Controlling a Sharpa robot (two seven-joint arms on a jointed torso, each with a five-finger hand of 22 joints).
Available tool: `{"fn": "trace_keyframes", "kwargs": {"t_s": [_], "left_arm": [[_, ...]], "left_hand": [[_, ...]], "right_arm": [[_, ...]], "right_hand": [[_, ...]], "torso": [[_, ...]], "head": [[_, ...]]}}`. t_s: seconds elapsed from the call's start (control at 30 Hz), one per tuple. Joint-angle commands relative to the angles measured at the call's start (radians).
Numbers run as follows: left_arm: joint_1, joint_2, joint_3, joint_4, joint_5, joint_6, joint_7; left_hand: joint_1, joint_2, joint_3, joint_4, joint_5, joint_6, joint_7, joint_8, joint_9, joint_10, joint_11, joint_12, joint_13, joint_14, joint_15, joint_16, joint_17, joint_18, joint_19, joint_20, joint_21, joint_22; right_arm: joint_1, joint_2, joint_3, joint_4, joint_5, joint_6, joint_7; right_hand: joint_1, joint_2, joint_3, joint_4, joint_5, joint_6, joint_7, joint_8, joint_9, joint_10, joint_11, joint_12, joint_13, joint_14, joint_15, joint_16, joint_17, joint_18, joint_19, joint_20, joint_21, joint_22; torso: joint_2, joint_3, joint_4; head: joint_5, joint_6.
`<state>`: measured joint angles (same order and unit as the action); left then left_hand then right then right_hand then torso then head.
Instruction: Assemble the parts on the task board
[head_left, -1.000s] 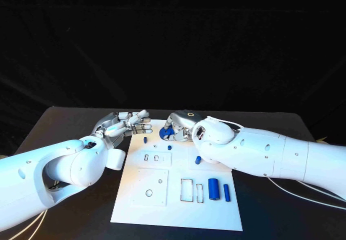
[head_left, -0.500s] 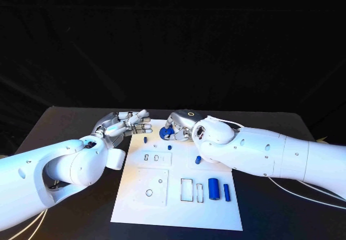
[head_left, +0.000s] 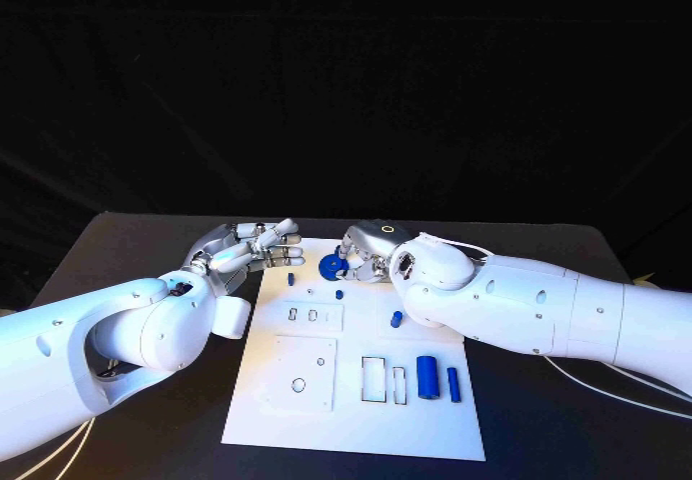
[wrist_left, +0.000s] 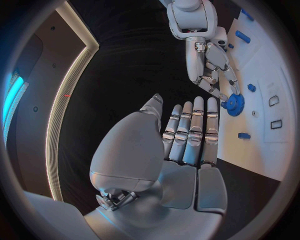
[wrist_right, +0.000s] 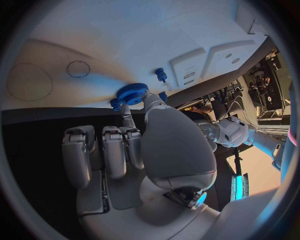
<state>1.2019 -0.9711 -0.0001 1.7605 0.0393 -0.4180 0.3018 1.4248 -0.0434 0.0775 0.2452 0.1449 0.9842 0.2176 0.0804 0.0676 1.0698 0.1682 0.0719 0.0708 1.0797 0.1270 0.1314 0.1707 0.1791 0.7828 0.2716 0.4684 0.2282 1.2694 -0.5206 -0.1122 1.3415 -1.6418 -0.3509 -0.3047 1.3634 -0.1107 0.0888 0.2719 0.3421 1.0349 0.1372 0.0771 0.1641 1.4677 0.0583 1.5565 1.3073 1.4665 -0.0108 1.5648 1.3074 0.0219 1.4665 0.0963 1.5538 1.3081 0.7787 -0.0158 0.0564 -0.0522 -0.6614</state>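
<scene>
I have let go of a small blue toothed gear wheel (head_left: 333, 266), the thumb and a finger of my right hand (head_left: 378, 250) still beside it, and it rests on the far end of the flat white rectangular task board (head_left: 353, 420), near the small blue pegs (head_left: 339, 295) that are standing upright there. In the right wrist view the gear (wrist_right: 132, 93) is sitting flat at my fingertips, resting on the board's white surface, which I judge is the attitude it needs for settling onto a seat or a post. My other fingers on that hand are curling back out of the way so they are not blocking the spot. My left hand (head_left: 248, 249) is waiting beside the board's far left corner, holding nothing, its fingers (wrist_left: 190, 131) lying straight and close together, probably ready for steadying the board or helping. Nearer to me, a thick blue cylinder (head_left: 427, 377) and a thinner blue rod (head_left: 453, 385) are lying on the board beside two empty rectangular slots (head_left: 374, 379), apparently waiting for their turn.
</scene>
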Motion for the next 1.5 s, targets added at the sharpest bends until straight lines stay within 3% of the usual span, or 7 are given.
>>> {"fn": "trace_keyframes", "kwargs": {"t_s": [0.03,0.3,0.5,0.73,0.93,1.17,1.5], "left_arm": [[0.001,0.001,0.001,0.001,0.001,0.015,0.004],[0.001,0.001,0.001,0.001,0.001,0.015,0.004],[0.001,0.001,0.001,-0.002,0.001,0.015,0.005],[0.001,0.001,0.000,-0.011,0.001,0.017,0.005],[0.001,0.007,0.000,-0.022,0.001,0.021,0.006],[0.001,0.007,-0.001,-0.042,0.001,0.022,0.007],[0.000,0.011,-0.002,-0.055,0.001,0.025,0.009]], "left_hand": [[0.004,0.005,0.000,-0.006,0.002,-0.006,0.003,-0.004,-0.001,-0.004,0.001,-0.006,-0.001,-0.005,0.002,-0.006,0.001,0.001,-0.009,0.000,0.005,0.002],[0.004,0.005,0.000,-0.006,0.002,-0.006,0.003,-0.004,-0.001,-0.004,0.001,-0.006,-0.001,-0.005,0.002,-0.006,0.001,0.001,-0.009,0.000,0.005,0.002],[0.004,0.005,0.000,-0.006,0.002,-0.006,0.003,-0.004,-0.001,-0.004,0.001,-0.006,-0.001,-0.005,0.002,-0.006,0.001,0.001,-0.009,0.000,0.005,0.002],[0.005,0.005,0.000,-0.007,0.002,-0.006,0.003,-0.004,-0.001,-0.004,0.001,-0.006,-0.001,-0.006,0.002,-0.006,0.001,0.001,-0.009,0.000,0.005,0.002],[0.006,0.005,0.001,-0.008,0.002,-0.006,0.003,-0.004,-0.001,-0.005,0.002,-0.006,-0.001,-0.006,0.002,-0.007,0.001,0.001,-0.010,0.000,0.005,0.002],[0.006,0.005,0.001,-0.008,0.002,-0.006,0.003,-0.004,-0.001,-0.005,0.001,-0.006,-0.001,-0.006,0.002,-0.007,0.002,0.001,-0.011,0.000,0.005,0.002],[0.006,0.005,0.001,-0.008,0.002,-0.006,0.003,-0.004,-0.001,-0.005,0.001,-0.006,-0.001,-0.006,0.002,-0.007,0.002,0.001,-0.011,0.000,0.005,0.002]], "right_arm": [[0.000,-0.002,0.000,0.004,-0.023,0.005,-0.014],[-0.001,-0.015,0.000,0.020,-0.026,-0.028,-0.012],[0.001,-0.077,0.005,0.082,0.017,-0.127,0.036],[0.027,-0.252,0.012,0.203,0.239,-0.169,0.207],[0.032,-0.402,0.013,0.254,0.419,-0.183,0.368],[0.016,-0.502,0.007,0.237,0.497,-0.160,0.425],[-0.034,-0.485,0.004,0.144,0.463,-0.132,0.405]], "right_hand": [[0.000,-0.009,0.002,-0.006,-0.005,0.004,-0.003,-0.001,-0.001,0.088,-0.003,-0.001,0.247,0.104,-0.002,0.006,0.263,-0.016,0.089,0.001,0.001,0.246],[0.000,-0.012,0.001,-0.007,-0.007,0.005,-0.002,-0.002,-0.002,0.088,-0.002,-0.001,0.247,0.104,-0.001,0.006,0.263,-0.016,0.090,0.001,0.002,0.247],[0.004,-0.014,0.004,-0.011,-0.007,0.009,-0.002,-0.002,-0.003,0.084,-0.002,-0.006,0.242,0.104,-0.001,0.006,0.263,-0.012,0.079,0.001,-0.010,0.235],[0.031,-0.023,0.022,-0.030,-0.026,-0.001,0.010,-0.009,-0.015,0.032,0.007,-0.060,0.187,0.093,0.007,-0.012,0.224,0.009,0.020,0.008,-0.074,0.172],[0.055,-0.031,0.032,-0.049,-0.011,-0.005,0.012,-0.011,-0.021,0.034,0.008,-0.058,0.189,0.098,0.007,-0.005,0.240,0.008,0.022,0.009,-0.074,0.175],[0.055,-0.051,0.021,-0.058,-0.004,-0.028,0.018,-0.015,-0.030,0.030,0.014,-0.063,0.184,0.099,0.012,-0.003,0.245,0.008,0.022,0.012,-0.075,0.175],[0.056,-0.060,0.008,-0.065,-0.008,-0.057,0.025,-0.016,-0.039,0.024,0.020,-0.069,0.178,0.099,0.017,-0.002,0.246,0.009,0.020,0.017,-0.079,0.173]], "torso": [[0.000,0.0001,0.0005],[0.000,0.0000,-0.0001],[-0.002,-0.0002,-0.0022],[-0.013,0.0026,-0.0156],[-0.021,0.0082,-0.0282],[-0.028,0.0156,-0.0492],[-0.028,0.0249,-0.0541]], "head": [[0.000,0.000],[0.000,0.002],[-0.002,0.007],[-0.003,0.012],[-0.008,0.016],[-0.005,0.007],[-0.014,0.004]]}}
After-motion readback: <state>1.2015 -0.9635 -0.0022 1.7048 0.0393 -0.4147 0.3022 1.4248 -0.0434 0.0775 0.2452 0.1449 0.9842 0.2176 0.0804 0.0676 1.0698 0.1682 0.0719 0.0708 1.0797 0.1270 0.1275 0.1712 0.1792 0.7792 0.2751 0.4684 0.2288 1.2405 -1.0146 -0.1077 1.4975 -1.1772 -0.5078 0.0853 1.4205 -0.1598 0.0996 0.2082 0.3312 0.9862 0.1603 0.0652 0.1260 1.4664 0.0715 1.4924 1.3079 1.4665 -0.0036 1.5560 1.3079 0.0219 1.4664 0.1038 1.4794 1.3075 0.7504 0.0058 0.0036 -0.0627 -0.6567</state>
